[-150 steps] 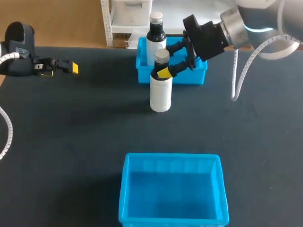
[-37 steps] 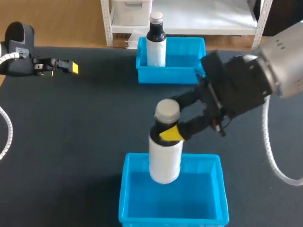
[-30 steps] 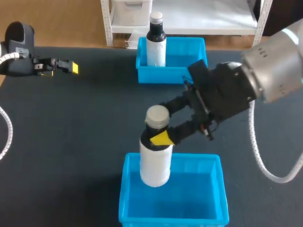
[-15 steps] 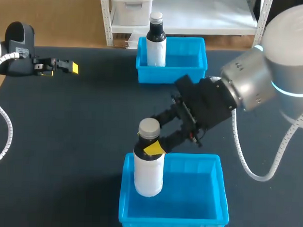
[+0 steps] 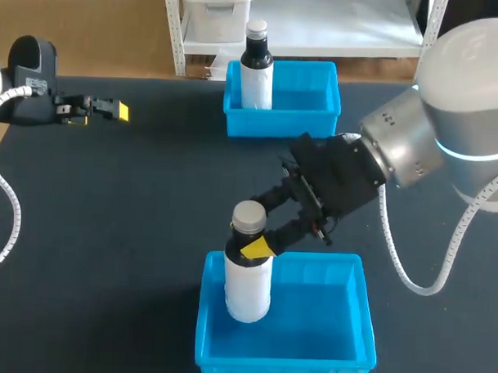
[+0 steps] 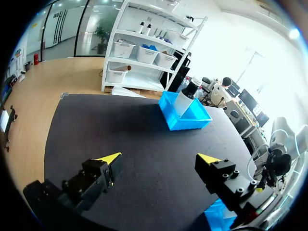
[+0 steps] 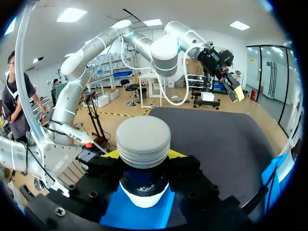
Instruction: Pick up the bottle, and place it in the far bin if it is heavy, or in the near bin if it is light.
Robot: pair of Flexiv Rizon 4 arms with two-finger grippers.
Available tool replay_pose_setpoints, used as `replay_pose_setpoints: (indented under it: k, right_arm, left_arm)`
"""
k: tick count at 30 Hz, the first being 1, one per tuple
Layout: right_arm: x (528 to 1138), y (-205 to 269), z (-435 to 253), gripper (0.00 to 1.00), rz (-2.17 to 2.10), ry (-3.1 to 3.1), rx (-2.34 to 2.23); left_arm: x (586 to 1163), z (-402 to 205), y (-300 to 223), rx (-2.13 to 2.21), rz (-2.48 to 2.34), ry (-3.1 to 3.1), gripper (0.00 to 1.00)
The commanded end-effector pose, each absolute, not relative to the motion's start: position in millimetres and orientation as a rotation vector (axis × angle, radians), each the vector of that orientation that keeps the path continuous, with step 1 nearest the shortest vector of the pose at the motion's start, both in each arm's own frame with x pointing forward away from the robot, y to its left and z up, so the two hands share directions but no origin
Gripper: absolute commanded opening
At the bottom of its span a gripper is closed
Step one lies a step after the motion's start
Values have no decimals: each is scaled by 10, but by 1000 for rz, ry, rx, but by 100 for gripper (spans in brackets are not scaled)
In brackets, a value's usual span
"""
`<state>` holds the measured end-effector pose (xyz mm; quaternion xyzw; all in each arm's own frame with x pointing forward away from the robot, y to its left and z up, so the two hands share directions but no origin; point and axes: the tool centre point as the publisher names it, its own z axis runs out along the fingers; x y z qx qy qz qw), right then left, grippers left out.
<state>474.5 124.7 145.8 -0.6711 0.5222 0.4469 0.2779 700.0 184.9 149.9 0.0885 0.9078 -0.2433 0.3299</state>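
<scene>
The white bottle with a grey cap stands upright, its lower part inside the left half of the near blue bin. My right gripper is shut on its neck just below the cap. In the right wrist view the cap sits between the fingers, with the bin's blue floor beneath. Whether the base touches the floor I cannot tell. My left gripper hangs open and empty over the table's far left; in its own view the gripper shows nothing between its tips.
The far blue bin at the table's back edge holds a second bottle with a dark neck and white cap, in its left corner. The left wrist view shows that bin and bottle ahead of the gripper.
My right arm carried the bottle across the table into the near bin. In the last half second it barely shifted. The left arm stayed still.
</scene>
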Motion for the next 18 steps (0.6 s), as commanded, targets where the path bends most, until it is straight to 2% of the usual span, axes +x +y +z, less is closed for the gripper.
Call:
replay_pose_setpoints:
  k: [1, 12, 13, 15, 16, 18]
  right_arm:
    - [4750, 1250, 1424, 0, 1197, 1400, -1805]
    - [4737, 1256, 1351, 0, 1197, 1401, -1827]
    - [4736, 1255, 1347, 4, 1197, 1401, -1828]
    - [4736, 1255, 1343, 26, 1195, 1402, -1831]
    - [4735, 1255, 1342, 30, 1195, 1402, -1833]
    - [4734, 1255, 1340, 46, 1194, 1402, -1836]
  left_arm:
    - [7000, 1499, 1849, 231, -636, 2374, 100]
    - [7000, 1499, 1849, 231, -636, 2374, 100]
    - [7000, 1499, 1849, 231, -636, 2374, 100]
    - [7000, 1499, 1849, 231, -636, 2374, 100]
    - [7000, 1499, 1849, 231, -636, 2374, 100]
    - [7000, 1499, 1849, 231, -636, 2374, 100]
